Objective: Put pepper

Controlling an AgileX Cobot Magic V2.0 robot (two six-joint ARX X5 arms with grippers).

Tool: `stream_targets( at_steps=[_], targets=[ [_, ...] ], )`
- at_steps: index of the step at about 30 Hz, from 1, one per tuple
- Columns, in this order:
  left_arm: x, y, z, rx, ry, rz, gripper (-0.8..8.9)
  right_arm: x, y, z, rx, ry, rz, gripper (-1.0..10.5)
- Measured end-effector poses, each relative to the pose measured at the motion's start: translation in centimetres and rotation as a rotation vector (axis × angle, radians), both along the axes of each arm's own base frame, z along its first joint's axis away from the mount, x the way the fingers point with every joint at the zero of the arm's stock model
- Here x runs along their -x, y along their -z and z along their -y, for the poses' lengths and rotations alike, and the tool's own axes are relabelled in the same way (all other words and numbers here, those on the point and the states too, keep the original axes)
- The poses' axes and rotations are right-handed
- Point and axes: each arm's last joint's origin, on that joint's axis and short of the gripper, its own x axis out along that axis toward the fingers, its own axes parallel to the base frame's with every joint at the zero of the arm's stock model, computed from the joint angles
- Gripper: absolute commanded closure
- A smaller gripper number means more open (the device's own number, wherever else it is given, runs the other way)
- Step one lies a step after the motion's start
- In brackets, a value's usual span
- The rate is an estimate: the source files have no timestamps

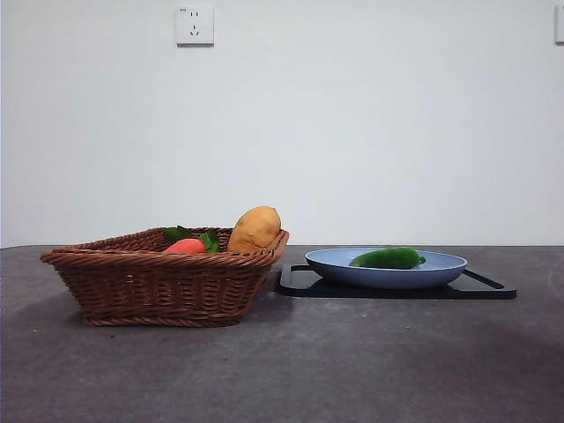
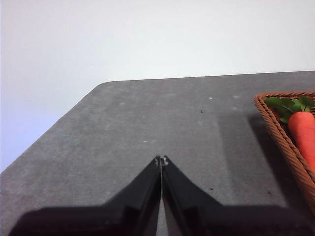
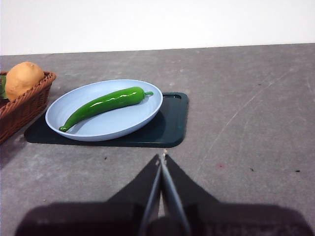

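Observation:
The glossy dark green pepper (image 3: pixel 106 103) lies lengthwise in a light blue plate (image 3: pixel 133 120), and it shows low over the plate's rim in the front view, pepper (image 1: pixel 388 258). The plate (image 1: pixel 339 264) rests on a black tray (image 1: pixel 480 287). My right gripper (image 3: pixel 162 158) is shut and empty, hovering over bare table a short way from the tray's edge. My left gripper (image 2: pixel 161 160) is shut too, above bare table beside the wicker basket (image 2: pixel 283 135). Neither arm shows in the front view.
The brown wicker basket (image 1: pixel 159 282) stands left of the tray and holds a tan potato (image 1: pixel 256 227) leaning on its rim and a red-orange vegetable with green leaves (image 1: pixel 185 246). A wall socket (image 1: pixel 195 25) is on the white wall behind.

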Motion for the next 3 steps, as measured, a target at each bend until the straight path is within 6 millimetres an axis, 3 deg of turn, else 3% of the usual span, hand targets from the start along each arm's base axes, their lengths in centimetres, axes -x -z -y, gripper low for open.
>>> stream_targets(
  at_steps=[3],
  targets=[
    [0.0, 0.0, 0.0, 0.0, 0.0, 0.0, 8.05, 0.0, 0.0, 0.0, 0.0, 0.0, 0.0, 9.4]
  ],
)
